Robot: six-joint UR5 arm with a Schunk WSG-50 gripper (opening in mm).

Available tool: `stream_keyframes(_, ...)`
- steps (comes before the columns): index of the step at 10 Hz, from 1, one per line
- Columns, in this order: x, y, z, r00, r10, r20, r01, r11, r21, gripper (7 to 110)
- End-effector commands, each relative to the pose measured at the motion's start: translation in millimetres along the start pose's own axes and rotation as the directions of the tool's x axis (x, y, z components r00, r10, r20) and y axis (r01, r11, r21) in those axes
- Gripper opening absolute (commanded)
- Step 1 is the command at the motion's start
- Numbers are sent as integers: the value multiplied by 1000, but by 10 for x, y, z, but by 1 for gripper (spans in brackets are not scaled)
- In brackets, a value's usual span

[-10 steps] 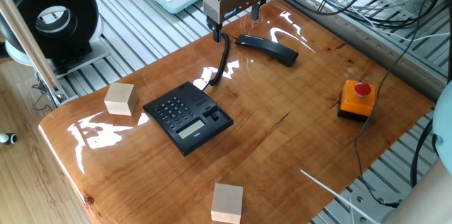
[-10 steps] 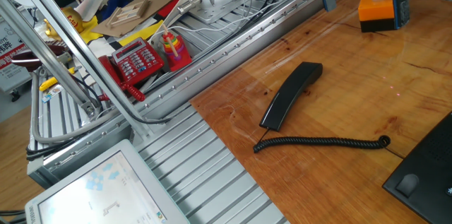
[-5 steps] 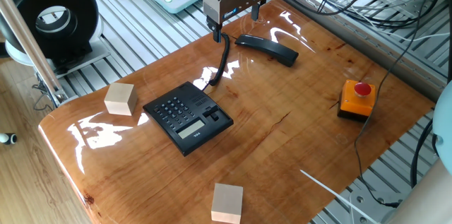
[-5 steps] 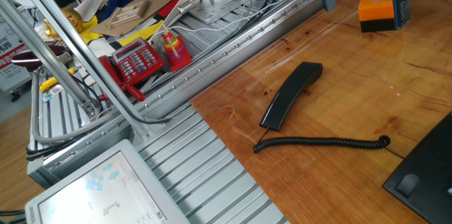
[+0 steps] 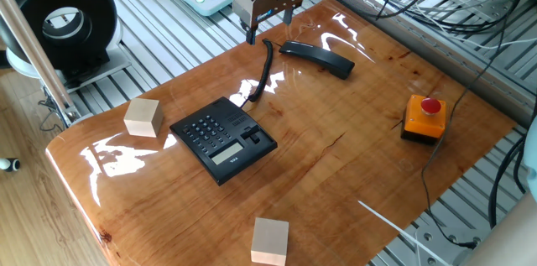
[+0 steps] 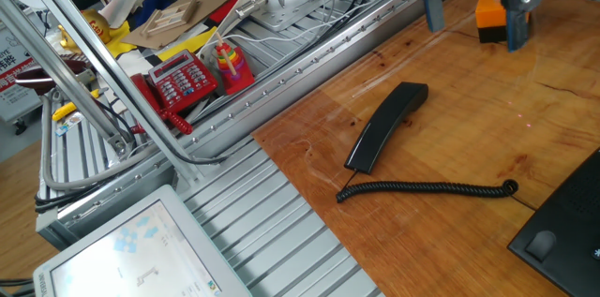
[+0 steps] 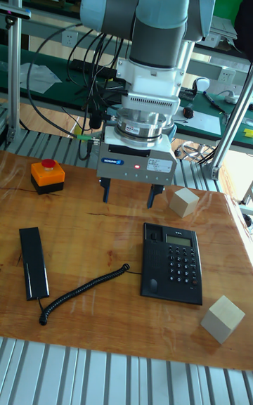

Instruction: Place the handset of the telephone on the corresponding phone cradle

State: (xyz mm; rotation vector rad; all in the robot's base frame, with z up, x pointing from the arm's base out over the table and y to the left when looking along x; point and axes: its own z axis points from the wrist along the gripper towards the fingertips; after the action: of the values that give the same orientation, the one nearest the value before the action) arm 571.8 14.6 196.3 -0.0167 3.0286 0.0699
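Wood table (image 5: 336, 157): handset (image 7: 33, 262) flat, long axis near-far in tall view; phone (image 7: 173, 262) right. Gripper (image 7: 129, 197) spread, empty.

open gripper (image 7: 128, 196) above the table (image 7: 105, 320), handset (image 7: 34, 263) flat, apparently well apart from the phone cradle (image 7: 151, 259)

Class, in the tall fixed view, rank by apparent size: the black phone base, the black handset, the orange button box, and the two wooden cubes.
1. Black phone base with black keypad.
2. Long black plastic handset.
3. The rest look too alike to rank: orange box with red button, near pale wooden cube, far pale wooden cube, which sits farther from the camera.
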Motion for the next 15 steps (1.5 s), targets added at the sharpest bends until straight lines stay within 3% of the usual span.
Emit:
stream_keyframes(1, 6, -17, -8, 999, -53, -3, 53, 999, 7, 7)
stream_keyframes(3, 226, 36, -19, 986, -140, -87, 139, 990, -20, 7)
stream_keyframes(5, 364, 35, -29, 965, -224, -138, 221, 974, -38, 7)
stream_keyframes(10, 355, 60, -21, 962, -238, -131, 234, 971, -46, 7)
stream_keyframes(11, 466, 22, -33, 950, -259, -177, 256, 966, -40, 7)
stream_keyframes(12, 509, -16, -29, 945, -263, -196, 264, 964, -22, 7)
stream_keyframes(13, 484, -111, -21, 951, -237, -196, 247, 969, 27, 7)
stream_keyframes(14, 460, -139, -15, 957, -219, -188, 232, 972, 47, 7)
stream_keyframes(15, 454, -110, -6, 961, -207, -182, 217, 975, 38, 7)
